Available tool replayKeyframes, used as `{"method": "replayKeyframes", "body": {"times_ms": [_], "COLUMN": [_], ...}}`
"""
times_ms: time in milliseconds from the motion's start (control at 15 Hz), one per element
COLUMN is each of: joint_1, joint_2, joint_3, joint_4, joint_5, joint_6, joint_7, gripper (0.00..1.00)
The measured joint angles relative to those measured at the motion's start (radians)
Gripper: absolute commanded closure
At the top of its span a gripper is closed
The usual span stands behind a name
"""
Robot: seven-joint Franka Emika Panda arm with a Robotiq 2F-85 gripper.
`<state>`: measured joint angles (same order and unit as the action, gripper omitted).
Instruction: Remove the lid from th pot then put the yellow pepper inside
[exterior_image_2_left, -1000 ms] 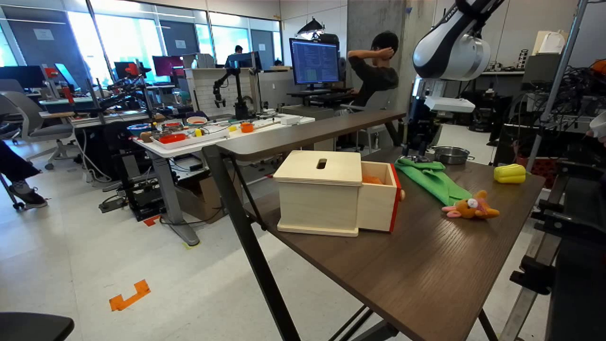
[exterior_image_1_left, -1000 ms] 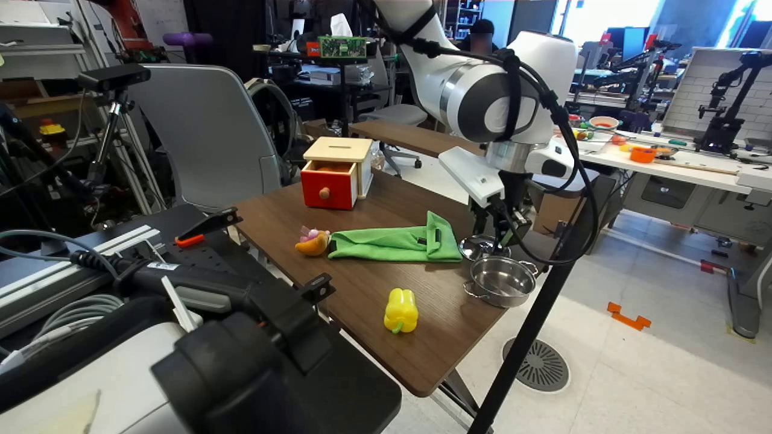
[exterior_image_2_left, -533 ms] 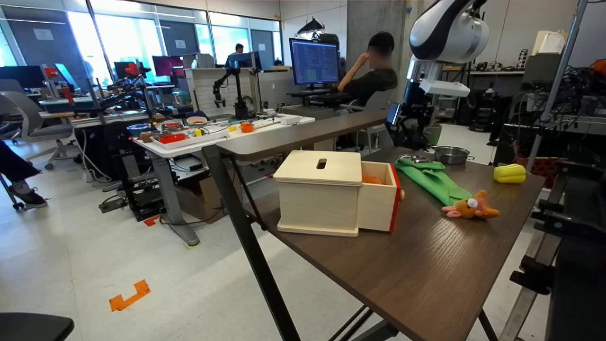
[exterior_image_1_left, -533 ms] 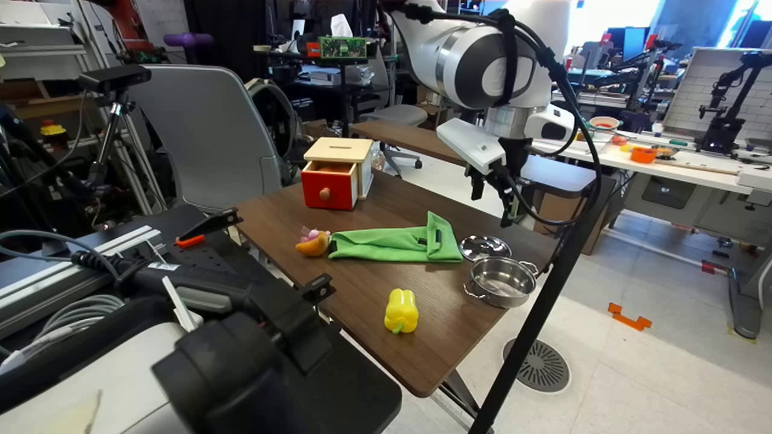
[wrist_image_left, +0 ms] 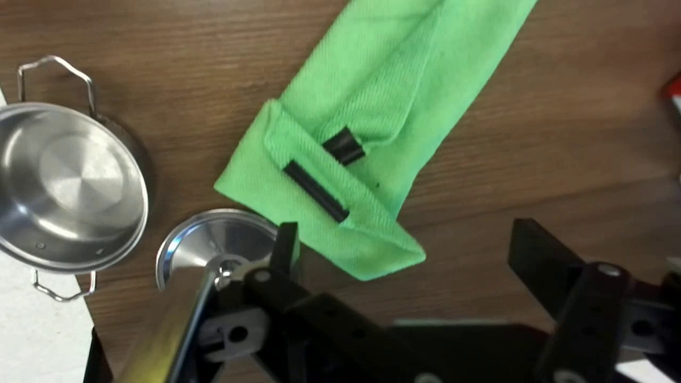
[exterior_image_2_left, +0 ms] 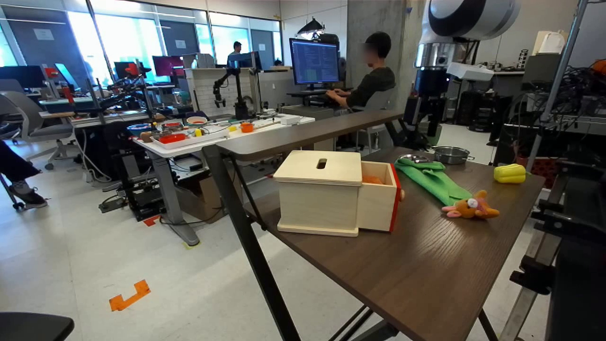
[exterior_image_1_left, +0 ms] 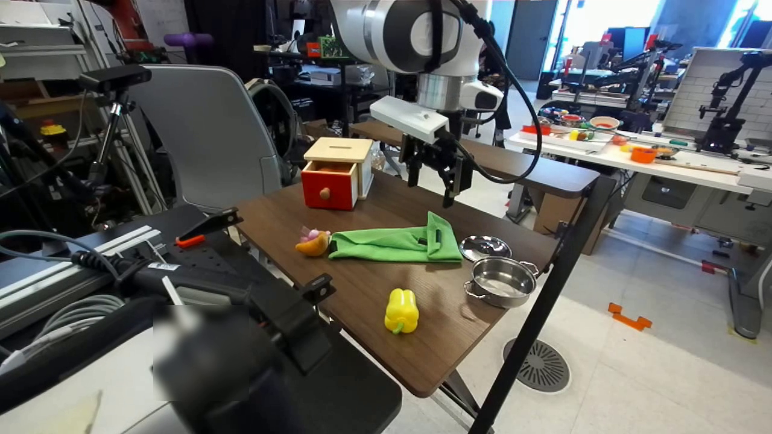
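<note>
Wrist view, the gripper (wrist_image_left: 405, 239) hanging above the table (wrist_image_left: 585, 165), fingers (wrist_image_left: 542, 260) spread wide, lid (wrist_image_left: 213, 239) just beside the pot (wrist_image_left: 74, 170), and there's the yellow pepper (exterior_image_1_left: 401, 309), on the table in both exterior views

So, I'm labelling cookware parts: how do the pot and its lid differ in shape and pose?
The pot is a hollow vessel with walls; the lid is a shallow disc. The pot has two wire handles at its sides, while the lid has a small knob at its centre. The pot stands upright, open; the lid lies beside it. Both are round, shiny silver metal and rest on the brown table.
</note>
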<state>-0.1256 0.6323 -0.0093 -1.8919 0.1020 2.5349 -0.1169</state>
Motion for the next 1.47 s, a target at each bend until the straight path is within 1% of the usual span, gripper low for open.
{"method": "replayKeyframes", "body": {"times_ms": [267, 467, 667, 800, 933, 1067, 1267, 1467], "joint_1": [0.004, 0.004, 0.003, 0.002, -0.003, -0.013, -0.043, -0.084], "joint_2": [-0.154, -0.261, -0.352, -0.390, -0.404, -0.404, -0.401, -0.386], "joint_3": [-0.001, -0.010, -0.046, -0.086, -0.132, -0.171, -0.199, -0.202], "joint_4": [-0.222, -0.401, -0.580, -0.669, -0.719, -0.737, -0.731, -0.714], "joint_5": [-0.077, -0.140, -0.241, -0.322, -0.396, -0.442, -0.452, -0.445], "joint_6": [0.010, 0.056, 0.138, 0.189, 0.230, 0.255, 0.271, 0.273], "joint_7": [-0.089, -0.155, -0.187, -0.194, -0.194, -0.196, -0.221, -0.252], "gripper": [0.00, 0.00, 0.00, 0.00, 0.00, 0.00, 0.00, 0.00]}}
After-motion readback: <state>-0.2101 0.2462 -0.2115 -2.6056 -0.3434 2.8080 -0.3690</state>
